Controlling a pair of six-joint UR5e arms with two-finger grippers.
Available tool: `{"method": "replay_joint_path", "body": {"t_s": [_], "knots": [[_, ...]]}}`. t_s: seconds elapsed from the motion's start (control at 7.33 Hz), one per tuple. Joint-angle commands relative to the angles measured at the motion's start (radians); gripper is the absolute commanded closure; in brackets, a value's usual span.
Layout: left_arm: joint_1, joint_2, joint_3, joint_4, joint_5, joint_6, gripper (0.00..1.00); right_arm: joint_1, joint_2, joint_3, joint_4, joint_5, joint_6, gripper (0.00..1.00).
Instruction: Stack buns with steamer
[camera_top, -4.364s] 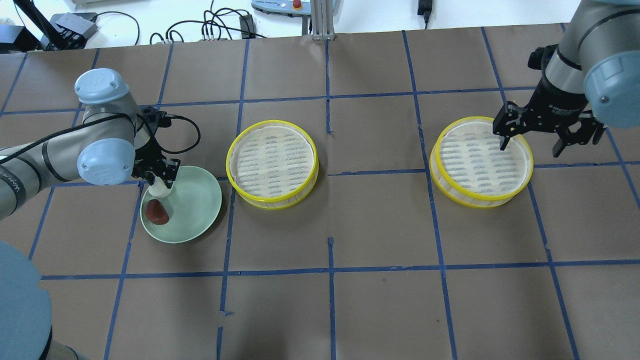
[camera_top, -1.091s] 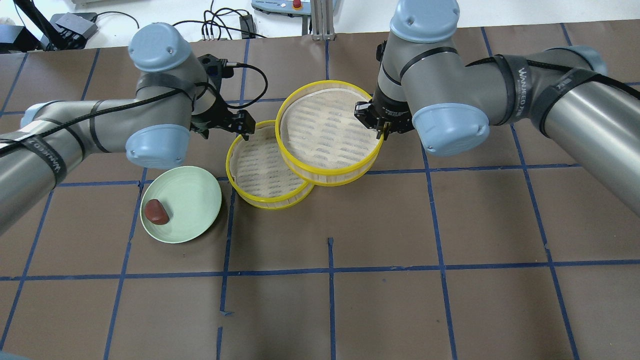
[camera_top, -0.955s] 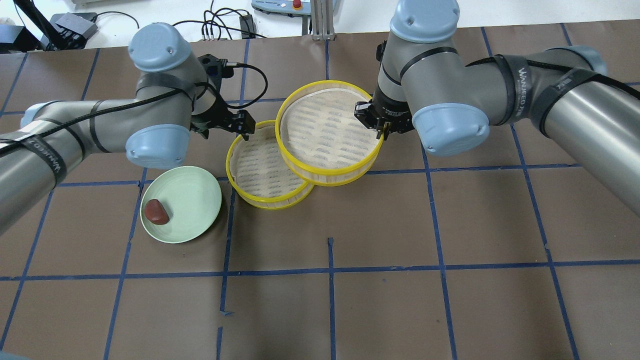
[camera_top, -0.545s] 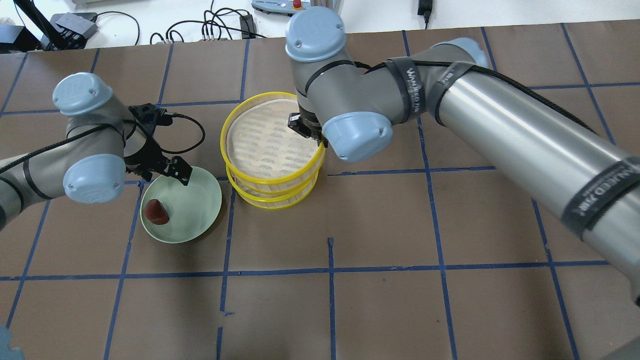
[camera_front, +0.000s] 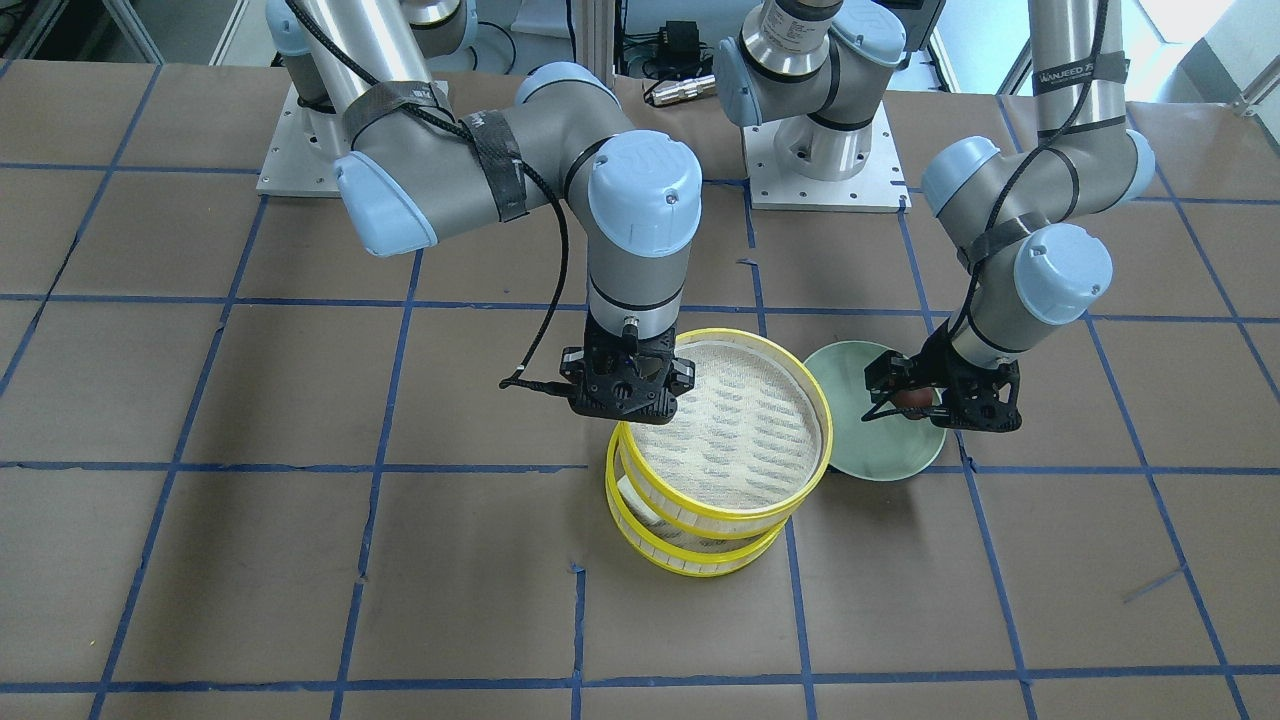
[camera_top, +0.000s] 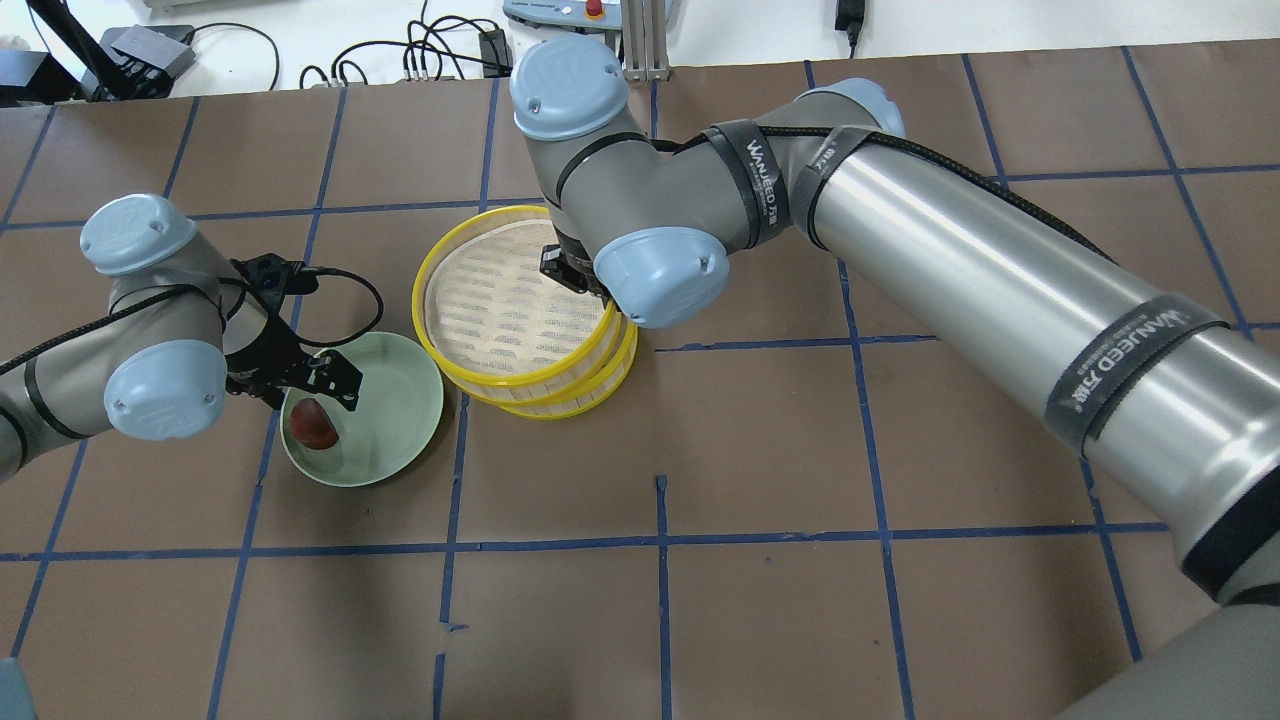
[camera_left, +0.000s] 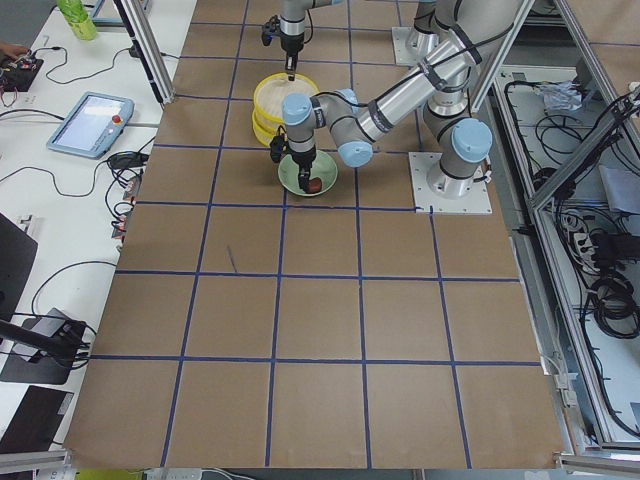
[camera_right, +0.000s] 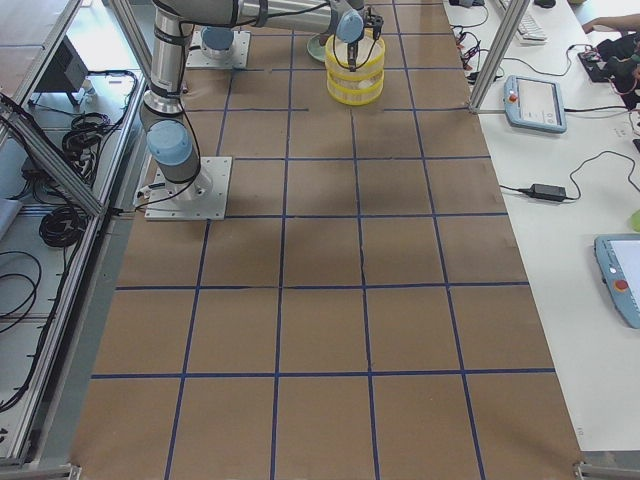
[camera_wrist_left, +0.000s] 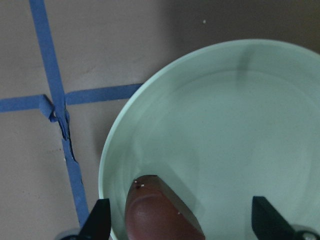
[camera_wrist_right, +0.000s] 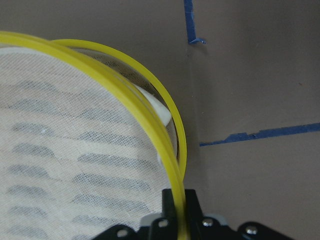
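Note:
Two yellow-rimmed steamer tiers stand one over the other. My right gripper (camera_front: 628, 400) is shut on the rim of the upper tier (camera_top: 490, 300) and holds it just above the lower tier (camera_top: 600, 375), shifted to one side. The white bun (camera_wrist_right: 156, 109) lies in the lower tier, mostly covered by the upper tier (camera_wrist_right: 75, 150). The reddish-brown bun (camera_top: 316, 425) lies on the pale-green plate (camera_top: 400, 400). My left gripper (camera_wrist_left: 182, 222) is open, low over the plate, one finger on each side of the brown bun (camera_wrist_left: 160, 210).
The table is brown paper with a blue tape grid. The plate (camera_front: 850, 375) sits close beside the steamer stack (camera_front: 700, 558). My right arm reaches across the table's middle. Cables and boxes lie beyond the far edge.
My right gripper has carried the upper tier a little further left over the lower tier. My left gripper has shifted a little over the plate and now straddles the brown bun.

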Motion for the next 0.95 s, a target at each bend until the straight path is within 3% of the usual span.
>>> {"method": "replay_joint_path", "body": {"t_s": [0.0, 0.14, 0.27, 0.41, 0.55, 0.82], "knots": [[0.001, 0.0, -0.014, -0.002, 0.002, -0.006, 0.27, -0.012, 0.004, -0.002, -0.005, -0.003, -0.04, 0.89], [0.001, 0.0, -0.014, -0.002, 0.002, -0.004, 0.47, -0.015, 0.007, -0.004, -0.008, 0.0, -0.042, 0.89], [0.001, 0.0, -0.009, -0.001, 0.002, -0.009, 0.74, -0.022, 0.007, 0.001, -0.008, 0.001, -0.061, 0.89], [0.001, 0.001, -0.002, 0.001, 0.002, -0.026, 0.92, -0.029, 0.008, 0.012, -0.008, 0.0, -0.07, 0.89], [0.001, 0.003, 0.0, 0.004, 0.012, -0.049, 0.99, -0.03, 0.008, 0.012, -0.006, 0.001, -0.071, 0.89], [-0.013, 0.061, 0.07, -0.022, 0.047, -0.07, 1.0, -0.03, 0.01, 0.009, -0.014, 0.012, -0.07, 0.9]]}}
